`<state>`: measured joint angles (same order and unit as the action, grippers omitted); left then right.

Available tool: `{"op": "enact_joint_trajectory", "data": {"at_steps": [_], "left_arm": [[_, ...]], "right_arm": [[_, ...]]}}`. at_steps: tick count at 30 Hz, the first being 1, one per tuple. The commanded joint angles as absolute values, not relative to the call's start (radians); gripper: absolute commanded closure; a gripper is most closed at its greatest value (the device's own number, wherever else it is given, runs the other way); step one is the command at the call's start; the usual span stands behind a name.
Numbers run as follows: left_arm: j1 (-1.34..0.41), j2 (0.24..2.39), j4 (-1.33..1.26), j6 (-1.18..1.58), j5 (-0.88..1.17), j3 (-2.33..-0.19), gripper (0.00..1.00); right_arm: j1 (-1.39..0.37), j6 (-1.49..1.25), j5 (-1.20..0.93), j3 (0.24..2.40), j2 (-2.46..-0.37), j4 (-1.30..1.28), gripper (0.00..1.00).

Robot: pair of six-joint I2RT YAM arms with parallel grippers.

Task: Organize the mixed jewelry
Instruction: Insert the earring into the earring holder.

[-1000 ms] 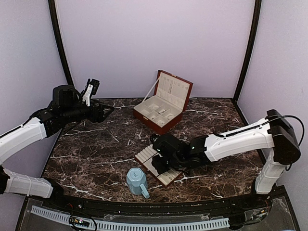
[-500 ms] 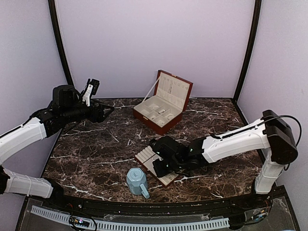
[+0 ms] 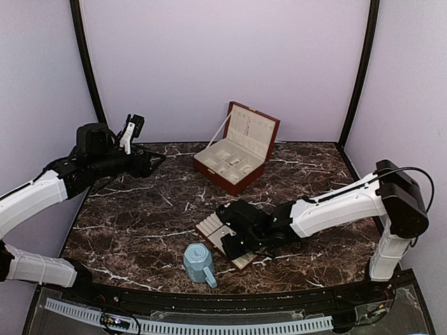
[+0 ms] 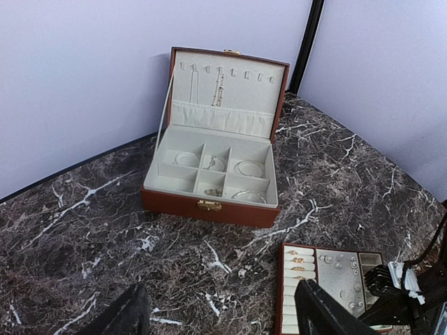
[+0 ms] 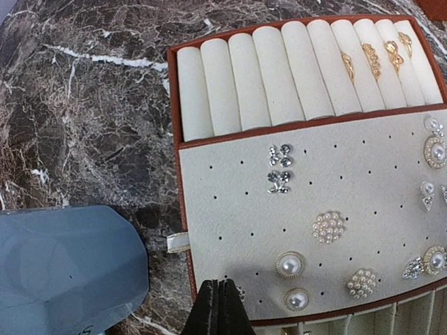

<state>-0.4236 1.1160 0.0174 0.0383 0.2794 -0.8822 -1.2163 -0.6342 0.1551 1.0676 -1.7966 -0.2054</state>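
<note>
The right claw (image 5: 218, 285) was clenched, its two dark fingertips pressed together at the bottom centre of the right wrist view. Whether anything was pinched between them could not be told. It hung over the lower edge of the dotted cream pad where much of the mixed jewelry (image 5: 328, 227) sat. Two pairs of crystal studs (image 5: 279, 169) lay toward the middle of the frame, and pearl studs (image 5: 290, 264) lay lower right. More pieces ran along the right edge. Above the pad, gold rings (image 5: 370, 61) were tucked between the cream rolls at the upper right, while the rolls to their left were bare. Pad and rolls belonged to the flat brown tray (image 5: 174, 132). A light-blue mug (image 5: 63, 265) filled the lower left corner just beside it.

In the left wrist view, thin hoops (image 4: 248, 168) lay in the cream compartments of the open brown box (image 4: 209, 207) near the middle. Chains hung in its raised lid. The left claw (image 4: 220, 317) was released, its dark fingers wide apart along the bottom edge.

From above, the left claw (image 3: 150, 162) hung at the left, well apart from the box (image 3: 234, 180). All of it stood on the dark marble table (image 3: 140, 209).
</note>
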Motion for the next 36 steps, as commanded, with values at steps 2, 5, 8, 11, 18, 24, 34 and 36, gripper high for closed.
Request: {"op": "enact_joint_trajectory", "data": {"at_steps": [2,5,8,11,18,24,34,36], "left_arm": [[-0.42,1.095,0.021,0.034,0.288,-0.881,0.26],[-0.42,1.095,0.021,0.032,0.289,-0.881,0.26],[-0.42,1.094,0.022,0.034,0.29,-0.881,0.26],[-0.42,1.094,0.021,0.033,0.289,-0.879,0.26],[-0.42,1.092,0.022,0.033,0.29,-0.879,0.26],[-0.42,1.084,0.02,0.033,0.283,-0.878,0.26],[-0.419,1.072,0.017,0.007,0.186,-0.873,0.24],[-0.419,1.068,0.017,0.006,0.163,-0.872,0.23]], "right_arm": [[-1.211,-0.647,0.141,1.056,-1.815,-0.174,1.0],[-1.21,-0.647,0.137,1.054,-1.818,-0.172,1.0],[-1.209,-0.652,0.138,1.052,-1.823,-0.174,1.0],[-1.203,-0.661,0.135,1.045,-1.821,-0.172,1.0],[-1.188,-0.673,0.122,1.025,-1.817,-0.161,1.0],[-1.182,-0.652,0.113,1.02,-1.751,-0.136,0.96],[-1.087,-0.638,0.257,1.051,-1.523,-0.262,0.58],[-1.046,-0.645,0.277,1.026,-1.487,-0.304,0.55]]}}
